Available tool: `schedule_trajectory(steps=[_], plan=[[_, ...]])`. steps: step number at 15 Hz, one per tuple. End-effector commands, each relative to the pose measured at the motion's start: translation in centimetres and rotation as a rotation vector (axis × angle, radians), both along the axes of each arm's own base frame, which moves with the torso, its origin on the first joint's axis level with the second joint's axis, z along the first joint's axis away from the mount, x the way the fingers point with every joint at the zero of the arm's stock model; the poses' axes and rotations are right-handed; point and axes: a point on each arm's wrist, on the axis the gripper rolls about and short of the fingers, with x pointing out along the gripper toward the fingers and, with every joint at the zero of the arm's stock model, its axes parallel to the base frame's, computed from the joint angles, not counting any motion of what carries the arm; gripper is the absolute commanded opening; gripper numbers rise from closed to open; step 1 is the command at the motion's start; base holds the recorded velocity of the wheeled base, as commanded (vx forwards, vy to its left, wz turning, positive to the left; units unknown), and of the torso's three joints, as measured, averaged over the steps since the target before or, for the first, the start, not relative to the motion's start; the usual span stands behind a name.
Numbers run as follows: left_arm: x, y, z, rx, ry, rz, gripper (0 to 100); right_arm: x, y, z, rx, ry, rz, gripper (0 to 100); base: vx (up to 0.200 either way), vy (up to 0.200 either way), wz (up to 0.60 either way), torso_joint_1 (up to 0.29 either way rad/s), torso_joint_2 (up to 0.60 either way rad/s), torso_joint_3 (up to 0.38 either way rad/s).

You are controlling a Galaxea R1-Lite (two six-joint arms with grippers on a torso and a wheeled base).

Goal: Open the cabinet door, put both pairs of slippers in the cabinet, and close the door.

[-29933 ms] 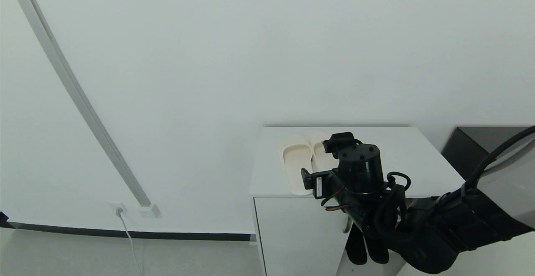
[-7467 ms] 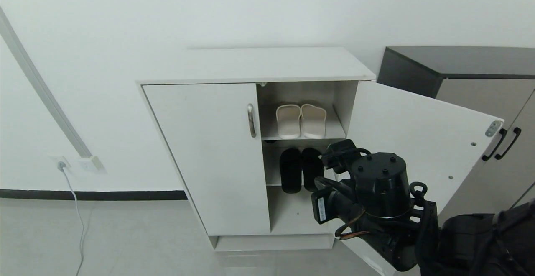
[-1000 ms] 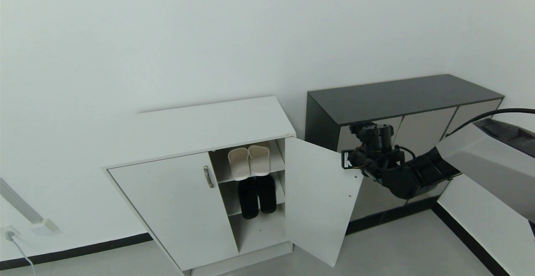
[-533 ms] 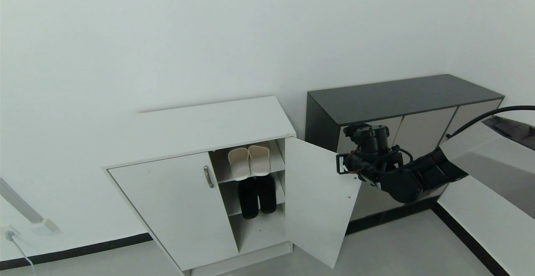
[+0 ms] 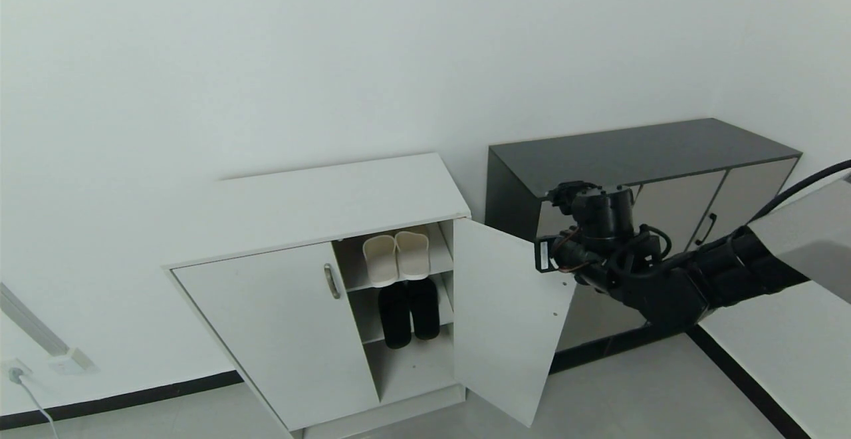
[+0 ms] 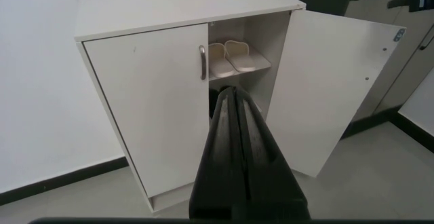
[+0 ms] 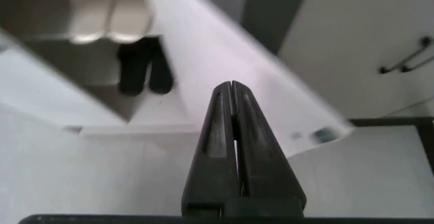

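Left fingers [image 6: 224,119]: pressed together, empty, facing the white cabinet [image 6: 146,81].
Hidden: in the left wrist view we lose most of the black slippers [image 5: 409,309] behind them.
Cream slippers [image 5: 397,257]: shelf above, side by side.
Right fingers [image 7: 222,119]: pressed together beside open door [image 5: 505,306]; contact unclear.

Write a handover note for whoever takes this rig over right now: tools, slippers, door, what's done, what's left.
Left tool: shut, empty, facing the cabinet.
Right tool: shut, empty, by the outer edge of the open right door.
Beige slippers on the upper shelf, black slippers on the shelf below.
Done: door opened, both pairs in.
Left: close the door.
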Motion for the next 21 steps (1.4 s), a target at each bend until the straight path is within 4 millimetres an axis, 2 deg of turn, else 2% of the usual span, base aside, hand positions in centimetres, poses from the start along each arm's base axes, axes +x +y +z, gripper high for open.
schedule_trajectory(steps=[1,5,8,15,17,21], plan=[[0.0,0.0,0.0,0.0,0.001,-0.001,0,3.1,-1.9,-1.1,0.002,-0.002,-0.069,0,0.0,0.0,0.0,0.0,0.0,0.0],[0.0,0.0,0.0,0.0,0.001,-0.001,0,6.4,-3.1,-3.0,-0.011,0.028,-0.121,0,0.0,0.0,0.0,0.0,0.0,0.0],[0.0,0.0,0.0,0.0,0.001,-0.001,0,7.7,-3.4,-3.8,-0.012,0.034,-0.139,0,0.0,0.0,0.0,0.0,0.0,0.0],[0.0,0.0,0.0,0.0,0.001,-0.001,0,7.4,-3.1,-4.0,-0.024,0.074,-0.122,0,0.0,0.0,0.0,0.0,0.0,0.0],[0.0,0.0,0.0,0.0,0.001,-0.001,0,6.9,-2.4,-3.8,-0.025,0.077,-0.106,0,0.0,0.0,0.0,0.0,0.0,0.0],[0.0,0.0,0.0,0.0,0.001,-0.001,0,4.7,-0.3,-3.7,-0.035,0.093,-0.043,0,0.0,0.0,0.0,0.0,0.0,0.0]])
